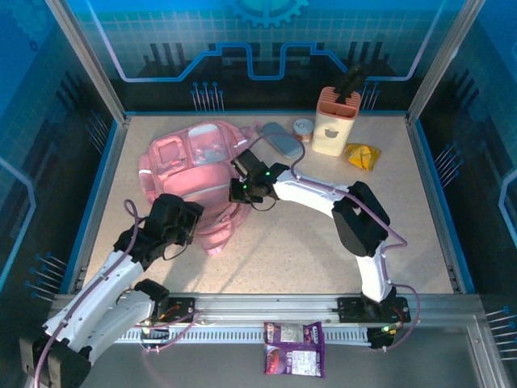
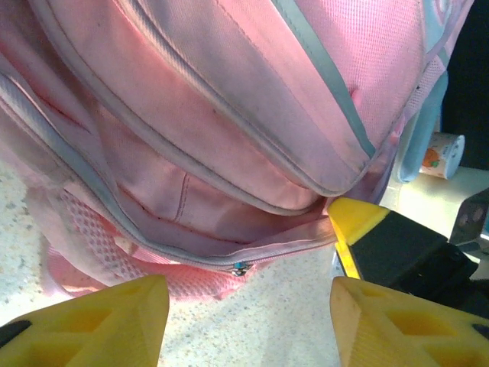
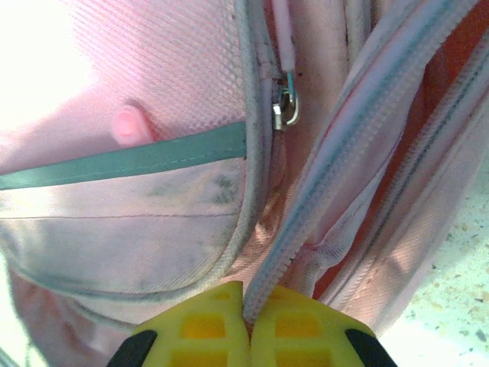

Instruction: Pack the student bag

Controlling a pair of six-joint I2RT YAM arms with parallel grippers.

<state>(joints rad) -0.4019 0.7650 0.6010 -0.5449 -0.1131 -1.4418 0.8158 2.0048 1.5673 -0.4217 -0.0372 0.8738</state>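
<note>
The student bag [image 1: 194, 174], soft pink fabric with grey-white piping, pale front pockets and a clear window, is lying slumped on the left half of the worktop [image 1: 307, 250], its zip gaping. The right claw [image 3: 246, 325] is pressing its yellow fingers together on a strip of the bag's zip edge, pinching it. The left claw [image 2: 248, 313] is hovering just beside the bag's lower side, fingers spread apart and gripping nothing.
</note>
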